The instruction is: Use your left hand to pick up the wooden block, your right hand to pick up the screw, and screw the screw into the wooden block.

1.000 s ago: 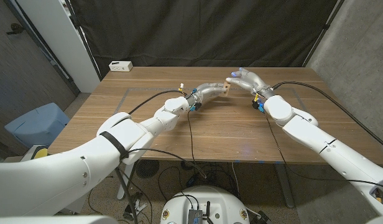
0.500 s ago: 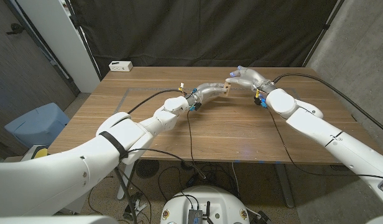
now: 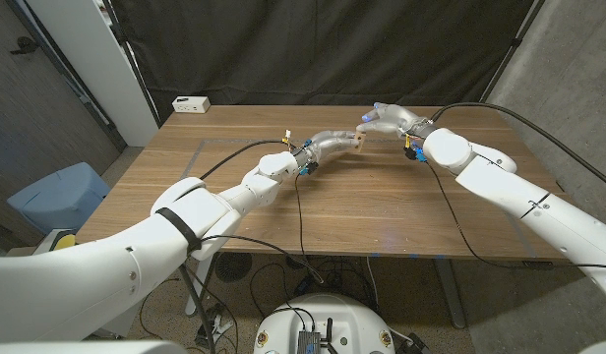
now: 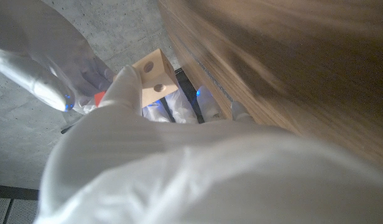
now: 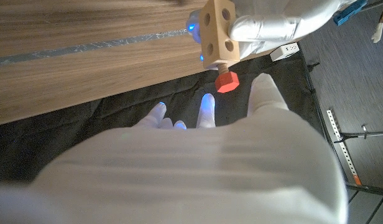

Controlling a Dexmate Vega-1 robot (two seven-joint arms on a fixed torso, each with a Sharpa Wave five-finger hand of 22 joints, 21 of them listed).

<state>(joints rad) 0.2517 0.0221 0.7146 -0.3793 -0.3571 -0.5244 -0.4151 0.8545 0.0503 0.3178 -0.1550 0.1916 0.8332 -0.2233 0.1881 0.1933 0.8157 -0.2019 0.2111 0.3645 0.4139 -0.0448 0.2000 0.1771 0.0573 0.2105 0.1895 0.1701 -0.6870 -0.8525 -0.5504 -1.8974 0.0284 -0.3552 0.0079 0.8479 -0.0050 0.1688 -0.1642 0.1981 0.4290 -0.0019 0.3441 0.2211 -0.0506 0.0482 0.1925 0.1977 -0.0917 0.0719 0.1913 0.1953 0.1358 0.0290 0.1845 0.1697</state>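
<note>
Tabletop (image 3: 382, 211): brown wood-grain surface, matte, with a faint pale tape line toward 10 o'clock. Black curtain (image 3: 313, 49) hangs behind the far edge; grey concrete wall at 2 o'clock. Blue bin (image 3: 57, 197) on the floor at 9 o'clock. Small white box (image 3: 192, 103) sits at the far-left corner of the tabletop, about 11 o'clock.

Left robot hand (image 3: 334, 146), white fabric-covered, holds the wooden block (image 3: 359, 140) above the tabletop at roughly 12 o'clock, fingers wrapped around one end. Block: pale unfinished wood, squared faces, round drilled holes visible in both wrist views.

Right robot hand (image 3: 390, 122), same white covering, blue-lit fingertips, sits just beside the block at its 1 o'clock side. In the right wrist view its fingers are apart and close to the screw (image 5: 227, 81) without plainly touching it; whether anything is pinched, cannot tell.

Screw: red hexagonal head, short tan shank entering a hole in the block's end face.
</note>
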